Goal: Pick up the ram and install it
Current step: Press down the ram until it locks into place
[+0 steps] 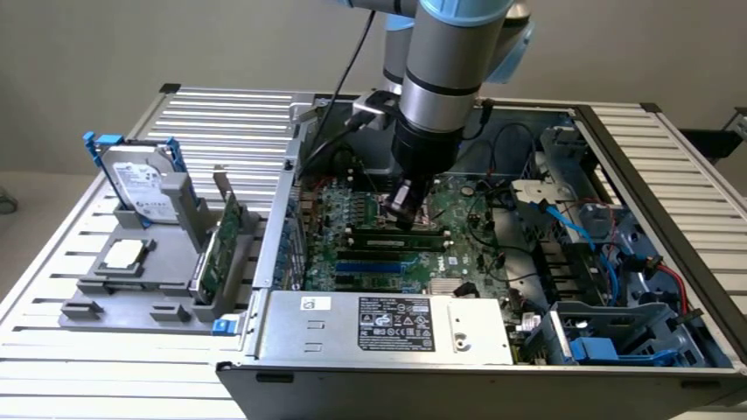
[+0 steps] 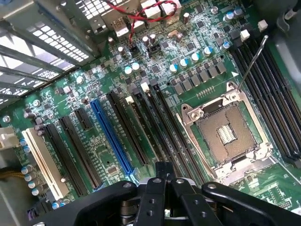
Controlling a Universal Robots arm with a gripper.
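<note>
- The computer case is dull grey sheet metal with a matt finish.
- Inside the case, the motherboard is glossy green board dotted with shiny solder points.
- On the motherboard, the long slots are black matt plastic; one slot is smooth blue plastic and one cream plastic.
- The processor socket on the motherboard has a bright bare-metal frame.
- The gripper, low over the motherboard, is black with a slight sheen.
- The arm above the case is smooth brushed silver metal with glossy blue plastic caps.
- The table under the case is ribbed pale metal, satin-finished.
- Beside the case, the holder tray looks like matt grey plastic.
</note>
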